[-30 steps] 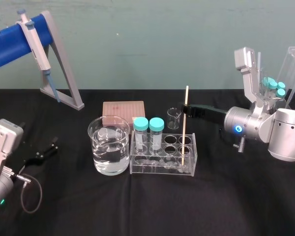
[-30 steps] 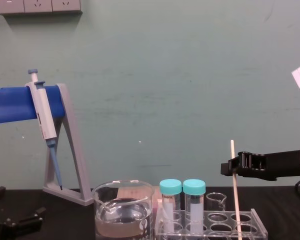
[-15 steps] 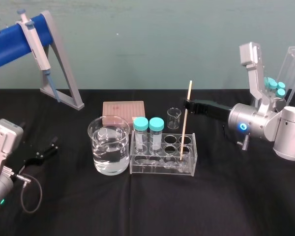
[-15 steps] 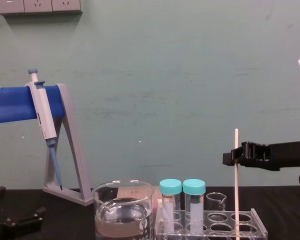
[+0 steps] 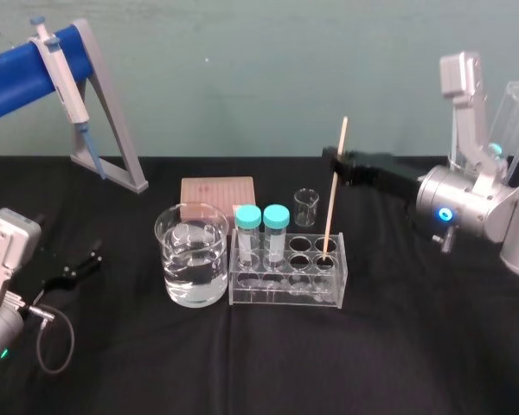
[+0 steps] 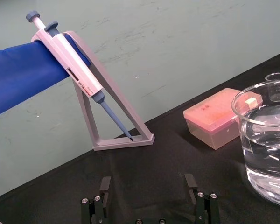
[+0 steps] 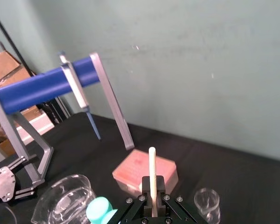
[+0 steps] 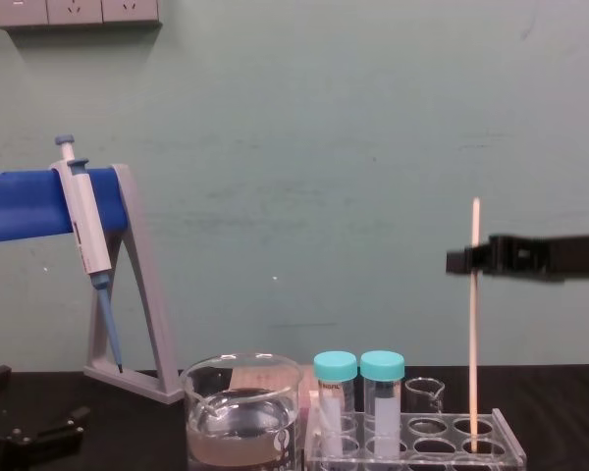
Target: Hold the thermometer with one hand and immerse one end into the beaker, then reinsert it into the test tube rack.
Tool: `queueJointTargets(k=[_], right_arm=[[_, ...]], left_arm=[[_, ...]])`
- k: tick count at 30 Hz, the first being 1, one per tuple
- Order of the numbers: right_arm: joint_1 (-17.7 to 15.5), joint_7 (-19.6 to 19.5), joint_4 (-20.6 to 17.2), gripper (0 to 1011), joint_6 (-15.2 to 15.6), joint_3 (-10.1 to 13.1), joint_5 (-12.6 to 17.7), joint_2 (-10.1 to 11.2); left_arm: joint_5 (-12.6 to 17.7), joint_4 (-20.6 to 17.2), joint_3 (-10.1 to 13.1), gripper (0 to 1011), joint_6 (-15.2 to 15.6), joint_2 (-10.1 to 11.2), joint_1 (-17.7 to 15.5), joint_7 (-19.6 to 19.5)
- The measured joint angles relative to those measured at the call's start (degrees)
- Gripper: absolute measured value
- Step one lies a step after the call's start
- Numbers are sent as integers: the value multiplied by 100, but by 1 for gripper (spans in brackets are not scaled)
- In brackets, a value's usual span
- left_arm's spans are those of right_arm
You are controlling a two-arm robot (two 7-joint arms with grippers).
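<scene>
The thermometer (image 5: 336, 186) is a thin cream rod standing almost upright, with its lower tip at a back right hole of the clear test tube rack (image 5: 285, 290). My right gripper (image 5: 336, 161) is shut on its upper part, reaching in from the right. In the chest view the thermometer (image 8: 474, 334) hangs from the right gripper (image 8: 468, 260) over the rack (image 8: 412, 446). The right wrist view shows the thermometer (image 7: 152, 170) between the fingers. The water-filled beaker (image 5: 192, 255) stands just left of the rack. My left gripper (image 6: 148, 186) rests open, low at the left.
Two teal-capped tubes (image 5: 261, 233) stand in the rack's left holes. Behind the rack are a pink tip box (image 5: 217, 194) and a tiny beaker (image 5: 306, 207). A grey stand with a blue bar and pipette (image 5: 65, 78) stands at the back left.
My right gripper has risen and moved slightly to the right with the thermometer, lifting the rod partway up from the rack. The left arm has not moved.
</scene>
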Motion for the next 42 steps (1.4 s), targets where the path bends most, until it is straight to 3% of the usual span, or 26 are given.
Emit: queueJointTargets(k=[8,15,20,33,42], right_arm=[[-225,-5,-865,53,-319,175,-257,363],[-325,4,-1392,53,-504,390,-331,534],[-314,113,-1600,53,-728,441,-420,519],[187,404,-1312,53,-965,-91,-803,-175],[578,535,-468,53,-1344,-566,-1346,-942]], left_arm=[[0,0,0,1004,0,0,0,0],[0,0,0,1004,0,0,0,0],[0,0,0,1004,0,0,0,0],[0,0,0,1004,0,0,0,0],[0,0,0,1004,0,0,0,0]])
